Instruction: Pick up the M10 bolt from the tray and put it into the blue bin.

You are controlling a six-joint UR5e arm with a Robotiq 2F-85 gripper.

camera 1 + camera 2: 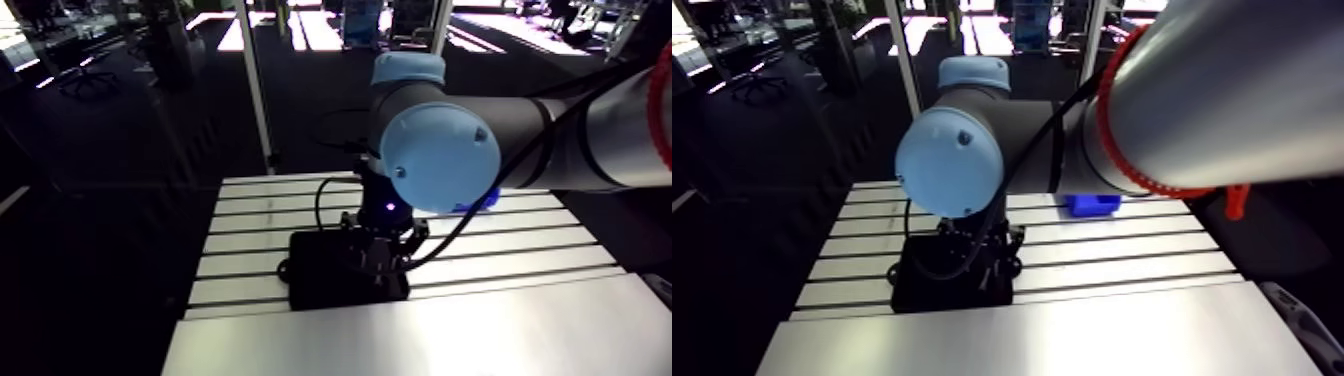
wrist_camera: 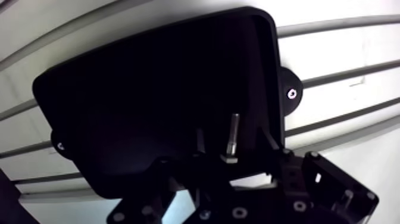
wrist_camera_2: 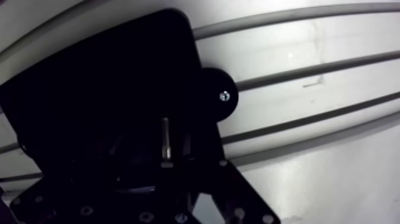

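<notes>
The tool [image 1: 385,252] hangs low over the black tray [image 1: 318,272]. The tray sits flat on the grey tabletop [image 1: 520,320], which has long slots in it. In the wrist view the tool is spread. Its two fingers [image 2: 200,143] stand apart, one on each side of the bolt [image 2: 233,132], with a dark gap between the bolt and each finger. The tool pinches nothing. The bolt is small and silver. It is inside the tray, near the tray's side wall. Its wide head is closest to the tool and its thin end points away. I cannot tell if the fingers touch the tray floor, because it is too dark down there. A round black tab [image 2: 291,93] with a shiny screw sticks out from the tray's side onto the tabletop. The blue bin [image 1: 1092,205] sits farther back on the tabletop, well apart from the tray. The arm's big joint hides part of it
</notes>
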